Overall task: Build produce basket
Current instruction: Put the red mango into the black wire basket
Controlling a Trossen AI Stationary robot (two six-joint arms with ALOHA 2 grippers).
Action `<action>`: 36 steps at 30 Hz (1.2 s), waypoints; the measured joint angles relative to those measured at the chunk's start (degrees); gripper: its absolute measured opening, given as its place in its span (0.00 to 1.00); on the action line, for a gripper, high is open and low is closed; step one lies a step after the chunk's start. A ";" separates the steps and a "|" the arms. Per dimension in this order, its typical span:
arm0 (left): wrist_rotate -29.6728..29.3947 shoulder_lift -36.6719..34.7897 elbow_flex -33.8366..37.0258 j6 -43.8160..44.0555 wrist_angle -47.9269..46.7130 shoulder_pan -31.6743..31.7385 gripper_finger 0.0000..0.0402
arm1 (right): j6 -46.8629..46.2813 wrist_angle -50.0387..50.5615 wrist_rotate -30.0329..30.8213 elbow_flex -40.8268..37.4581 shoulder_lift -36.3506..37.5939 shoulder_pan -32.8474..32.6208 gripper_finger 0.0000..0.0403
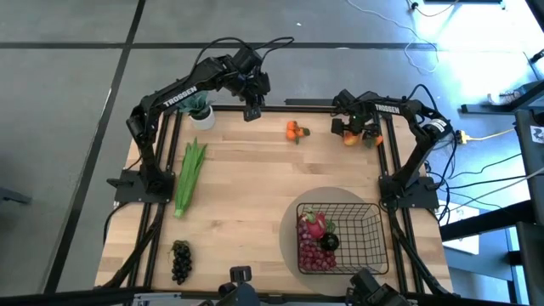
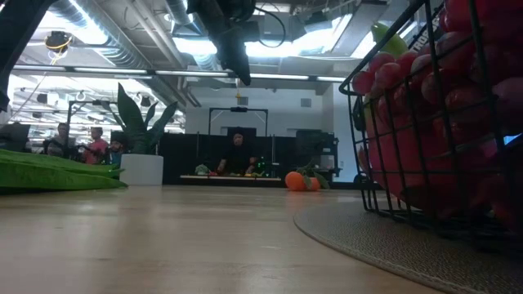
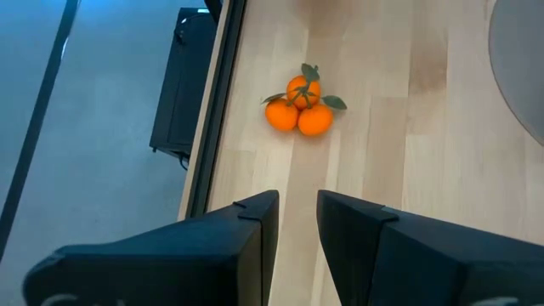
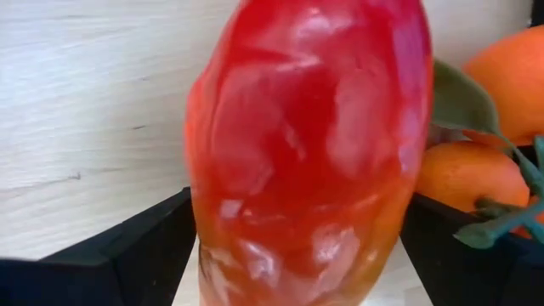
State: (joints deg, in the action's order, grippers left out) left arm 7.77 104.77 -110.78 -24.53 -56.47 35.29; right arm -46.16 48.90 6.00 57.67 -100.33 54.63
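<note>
A: Basket [image 1: 367,246]: black wire, standing on the round grey mat [image 1: 289,238] at the near right of the table [image 1: 246,195]. Contents: a pink dragon fruit [image 1: 314,224], a purple grape bunch [image 1: 313,255] and a dark item between them that I cannot identify.

B: Items outside the basket?

A: A long green leafy stalk [image 1: 189,176] lies along the left side. A dark grape bunch [image 1: 180,260] sits at the near left corner. One tangerine cluster [image 1: 295,130] rests near the far edge, centre. A potted plant [image 1: 201,110] stands at the far left corner.

B: Right gripper [image 1: 351,130]?

A: At the far right corner, low over the table. Its fingers stand wide on either side of a red-yellow mango [image 4: 310,149], which fills the gap between them. Whether the pads press the fruit, I cannot tell. A second tangerine cluster [image 4: 493,127] lies just beside the mango.

B: Left gripper [image 1: 252,111]?

A: Raised above the far edge, left of the centre tangerine cluster and well apart from it. Fingers [image 3: 246,246] are nearly together, a narrow slot between them, nothing in it. Its camera looks down on those tangerines.
</note>
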 joint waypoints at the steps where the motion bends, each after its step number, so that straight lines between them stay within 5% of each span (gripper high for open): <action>1: -0.02 0.00 0.00 0.00 0.02 0.00 0.18 | 0.03 -0.32 0.00 0.00 0.00 0.00 0.93; 15: -0.01 0.00 0.00 -1.53 0.89 -0.01 0.18 | -0.34 -4.38 0.00 0.02 0.00 0.00 0.91; 26: -0.01 0.00 0.00 -1.55 0.87 0.00 0.18 | -0.85 -4.93 0.04 0.11 0.02 -0.07 0.59; 36: 0.00 0.00 0.00 -1.57 0.83 0.00 0.18 | 5.81 -4.57 -1.54 2.13 0.00 -2.62 0.58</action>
State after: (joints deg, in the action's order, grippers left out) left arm 7.77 104.77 -110.78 -26.10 -55.64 35.29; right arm -40.35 44.33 4.46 59.80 -100.33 52.01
